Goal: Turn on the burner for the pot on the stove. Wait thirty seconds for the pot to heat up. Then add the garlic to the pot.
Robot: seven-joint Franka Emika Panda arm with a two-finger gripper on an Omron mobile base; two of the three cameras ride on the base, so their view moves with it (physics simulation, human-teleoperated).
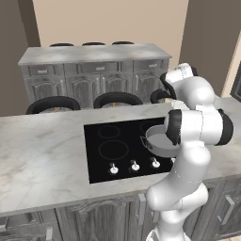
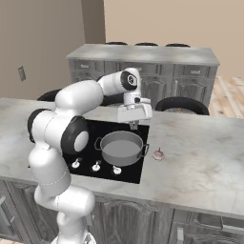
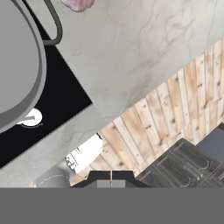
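The gripper (image 2: 134,125) is seen in the right base view hanging above the far rim of the pot (image 2: 121,147), its fingers brought together on nothing. The garlic (image 2: 158,154) lies on the marble counter (image 2: 200,157) below it and off to its right, just beside the pot's right loop handle.

In the left base view the pot (image 1: 159,140) is partly hidden by the arm, on the stove (image 1: 117,148).

In the hand view the garlic (image 3: 77,4) is cut by the top edge, above the closed fingertips, beside the pot handle (image 3: 54,24); a white knob (image 3: 30,117) sits lower left.
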